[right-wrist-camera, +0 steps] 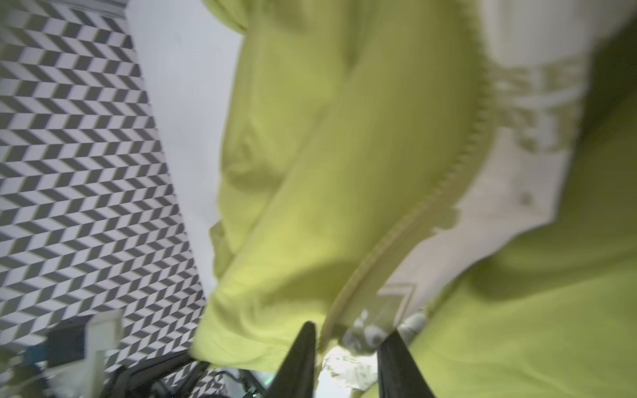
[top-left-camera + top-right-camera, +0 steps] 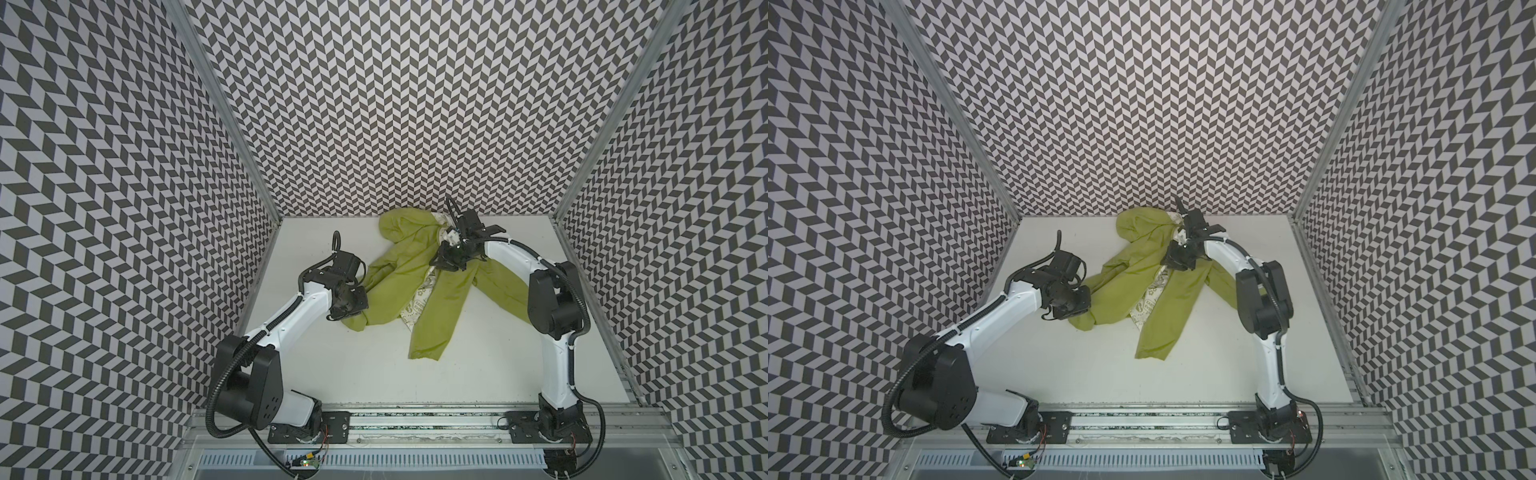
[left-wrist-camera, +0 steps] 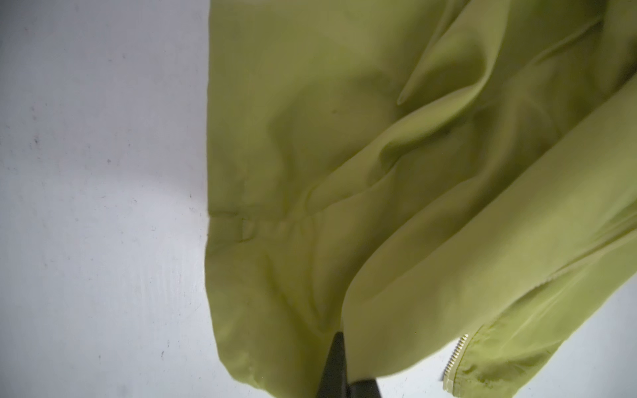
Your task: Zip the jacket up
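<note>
White table [image 2: 478, 332], chevron walls [image 2: 395, 104]. Item: jacket [image 2: 399, 286], unzipped, far centre, collar farthest. Zipper [image 1: 444, 186] runs from between right gripper [image 1: 351, 329] fingers, parted, lengthwise toward near hem. Left gripper [image 2: 358, 308] clamped on jacket's left hem fabric; bottom zipper end lies nearer it.

Two arms, same build: left arm [image 2: 291, 320], right arm [image 2: 557, 374]. Glossy white link shells, rounded black joint housings. Black corrugated cable conduit [image 2: 212, 407] loops along each arm, held by white zip ties. Left hand [image 2: 351, 305] and right hand [image 2: 446, 259] are black and angular. Fingers [image 1: 300, 361] are dark tapered wedges in the wrist views. Black base plates [image 2: 336, 428] with silver screws sit on an aluminium rail [image 2: 415, 419]. Thin red wires at the bases.
</note>
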Robot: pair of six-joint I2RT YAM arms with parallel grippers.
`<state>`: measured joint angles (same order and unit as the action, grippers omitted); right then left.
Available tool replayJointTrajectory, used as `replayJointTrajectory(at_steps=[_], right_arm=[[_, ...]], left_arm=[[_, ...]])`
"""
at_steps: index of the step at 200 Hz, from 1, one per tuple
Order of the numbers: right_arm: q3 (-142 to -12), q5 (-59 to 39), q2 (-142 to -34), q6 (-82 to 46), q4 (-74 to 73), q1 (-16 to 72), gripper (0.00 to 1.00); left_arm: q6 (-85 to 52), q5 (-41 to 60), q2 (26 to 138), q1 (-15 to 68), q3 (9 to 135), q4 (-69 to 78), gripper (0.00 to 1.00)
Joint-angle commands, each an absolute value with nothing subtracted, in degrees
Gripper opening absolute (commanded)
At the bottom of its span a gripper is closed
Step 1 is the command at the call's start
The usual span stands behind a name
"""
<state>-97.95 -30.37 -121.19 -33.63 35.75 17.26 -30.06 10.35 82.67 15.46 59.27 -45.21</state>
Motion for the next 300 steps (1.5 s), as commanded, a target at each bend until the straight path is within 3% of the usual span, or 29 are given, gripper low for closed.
replayJointTrajectory(at_steps=[1,25,80,114,200,233,270,300], right_arm=[[-94.8,-24.7,-113.8,-32.5,39.7,17.5,0.49],[-90.1,-21.9,-108.0,-32.0,39.3,19.9,0.61],[-82.4,-27.4,-102.8,-37.2,29.7,29.8,0.67],[-75.6,-32.7,-105.4,-50.1,12.4,33.5,0.70],[-71.6,-27.6,-116.3,-65.5,-10.4,35.4,0.69],[-72.5,-27.0,-119.1,-69.1,-16.0,35.3,0.60],[-71.9,-27.4,-115.1,-67.8,-14.2,35.2,0.34],[-71.4,-28.1,-107.6,-62.6,-3.4,33.8,0.18]], left_arm=[[-30.5,12.2,84.3,13.0,60.0,-44.1,0.00],[-29.8,12.7,88.0,10.5,63.3,-44.3,0.00],[-27.4,15.1,97.2,7.7,75.7,-46.1,0.00],[-26.0,17.6,97.7,7.7,77.5,-47.2,0.00],[-23.8,19.8,94.9,7.7,72.9,-47.9,0.00],[-22.4,21.5,93.8,7.7,72.9,-49.0,0.00],[-20.2,26.6,91.4,7.6,72.9,-50.5,0.00],[-17.7,33.6,88.0,7.9,72.7,-52.4,0.00]])
